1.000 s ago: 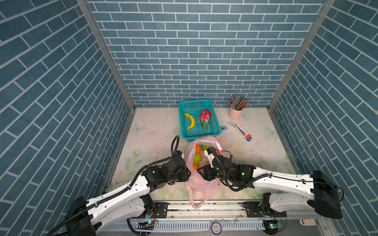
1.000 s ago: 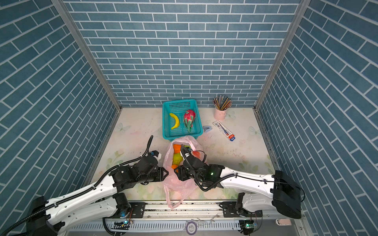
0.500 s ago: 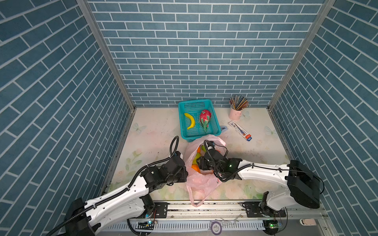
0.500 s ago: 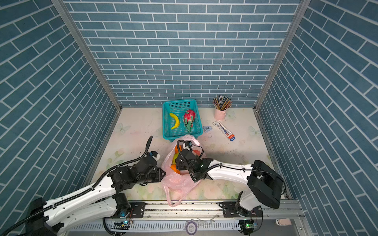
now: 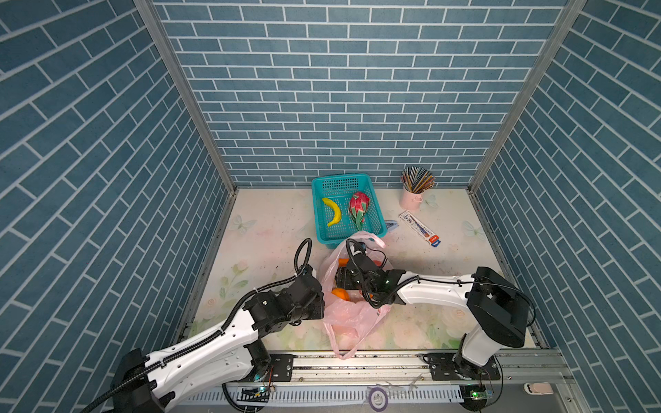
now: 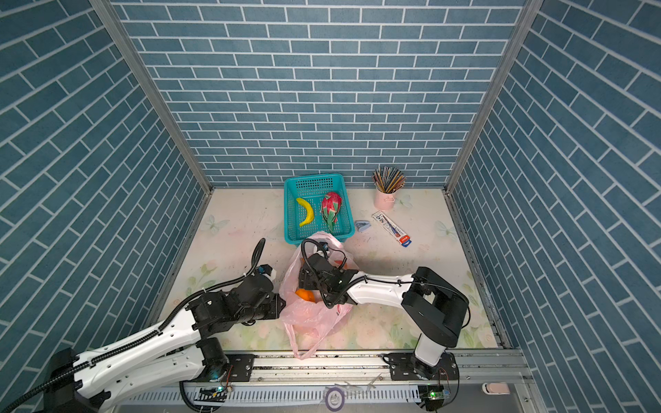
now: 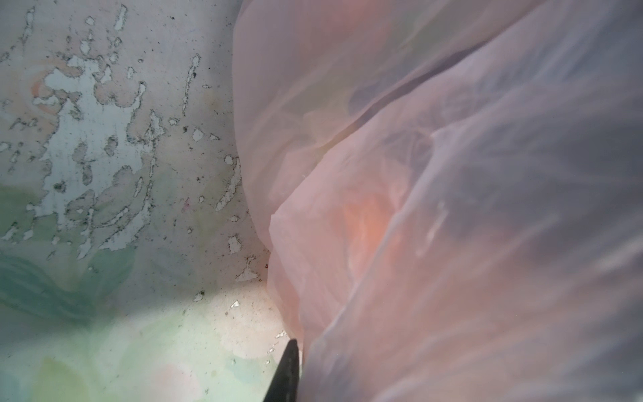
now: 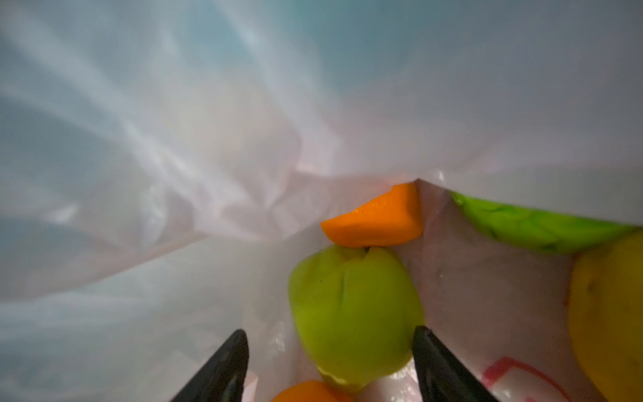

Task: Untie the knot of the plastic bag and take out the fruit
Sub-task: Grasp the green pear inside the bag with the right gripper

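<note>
Right claw (image 8: 328, 330) inside filmy plastic bag (image 8: 174, 139)

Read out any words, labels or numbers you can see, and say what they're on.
Nothing reads clearly.
Long box: printed, too small to read.
Bag: red print, blurred and cut off, unreadable.

Thin glossy translucent plastic bag (image 5: 352, 314); perforated plastic basket (image 5: 338, 184); tabletop (image 7: 104, 156) print worn, flaking.
</note>
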You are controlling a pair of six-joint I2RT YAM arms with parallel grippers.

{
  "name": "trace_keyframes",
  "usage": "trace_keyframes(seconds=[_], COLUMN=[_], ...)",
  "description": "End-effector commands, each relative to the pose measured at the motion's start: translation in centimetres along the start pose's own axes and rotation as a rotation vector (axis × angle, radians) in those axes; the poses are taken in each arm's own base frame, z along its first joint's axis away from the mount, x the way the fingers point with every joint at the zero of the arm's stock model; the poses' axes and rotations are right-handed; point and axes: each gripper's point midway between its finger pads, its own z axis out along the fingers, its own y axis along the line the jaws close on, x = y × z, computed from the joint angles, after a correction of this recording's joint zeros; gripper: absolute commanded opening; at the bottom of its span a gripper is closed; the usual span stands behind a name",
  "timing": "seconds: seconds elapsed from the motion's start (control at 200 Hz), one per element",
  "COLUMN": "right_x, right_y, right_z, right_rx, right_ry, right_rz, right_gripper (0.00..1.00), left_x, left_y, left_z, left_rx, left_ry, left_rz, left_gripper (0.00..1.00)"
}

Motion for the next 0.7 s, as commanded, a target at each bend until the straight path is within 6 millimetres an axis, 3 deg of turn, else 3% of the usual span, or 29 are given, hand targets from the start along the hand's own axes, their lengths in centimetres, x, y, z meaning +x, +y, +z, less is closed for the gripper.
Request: trace_keyframes(seconds=[0.0,0.175,0.265,0.3,0.355,0.425,0.695], right_x=[-0.1,0.4,0.7,0.8,0.8,0.8,-0.1], right_y=[0.0,-0.6,-1.1,-1.3,-1.4,-1.2,-0.2], right_z=[1.1,2.4,2.7,2.7,2.7,2.5,0.9], right_rx=[0.001,0.016,0.024,0.023,0.016,0.001,-0.031], right_ry=[0.005,0.022,0.030,0.032,0.035,0.034,0.024], right_rz=[0.017,0.011,0.011,0.013,0.015,0.014,-0.021], right_gripper=[0.77,0.76,0.70,0.66,0.60,0.55,0.51], left_x=[-0.5,-0.7,-0.7,-0.7,-0.9,-1.4,-3.9], left_y=[0.4,0.4,0.4,0.4,0.3,0.1,-1.6], left_z=[-0.4,-0.4,-0.4,-0.4,-0.4,-0.8,-2.2], left_rx=[-0.026,-0.030,-0.029,-0.029,-0.029,-0.027,0.014], left_ry=[-0.027,-0.035,-0.036,-0.039,-0.046,-0.063,-0.165], left_rz=[0.005,0.008,0.005,0.005,0.010,0.016,0.036], left_gripper=[0.19,0.19,0.22,0.26,0.44,0.57,0.72])
